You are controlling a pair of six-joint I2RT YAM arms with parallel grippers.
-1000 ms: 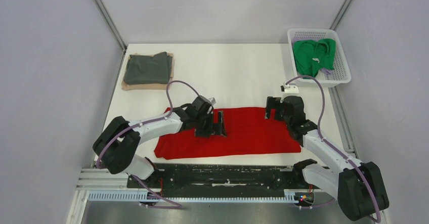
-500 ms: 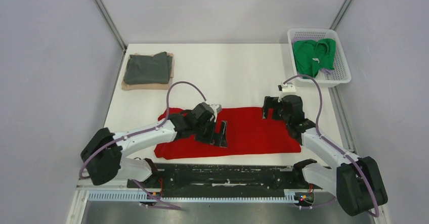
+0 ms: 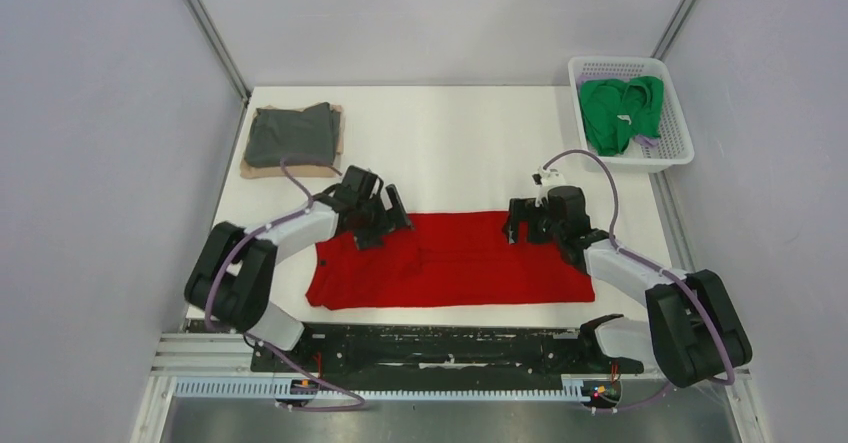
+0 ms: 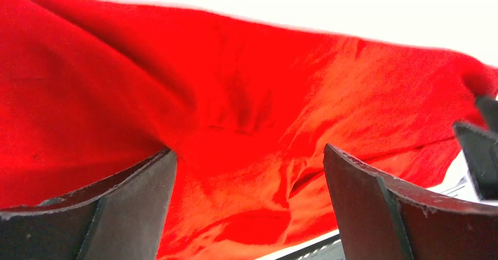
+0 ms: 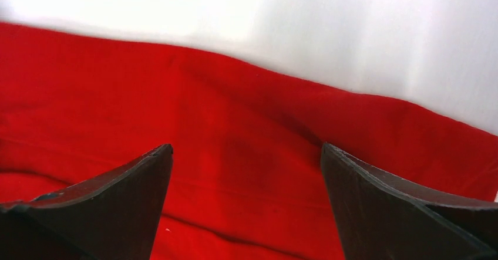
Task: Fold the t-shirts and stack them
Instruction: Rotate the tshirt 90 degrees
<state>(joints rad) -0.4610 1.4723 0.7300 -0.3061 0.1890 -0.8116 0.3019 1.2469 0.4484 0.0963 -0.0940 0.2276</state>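
Fold under way on red t-shirt [image 3: 460, 263]

It lies flat at the near side of the table [image 3: 450, 143]. Above its far edge hover the left gripper [image 4: 248, 148] and right gripper [image 5: 245, 145], jaws wide apart, empty. Next (a judgement): lower, pinch that edge, fold it nearward.

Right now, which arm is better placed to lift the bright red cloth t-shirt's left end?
Left, likely: the open left gripper is at the red t-shirt's far-left part; the right gripper is right of centre.
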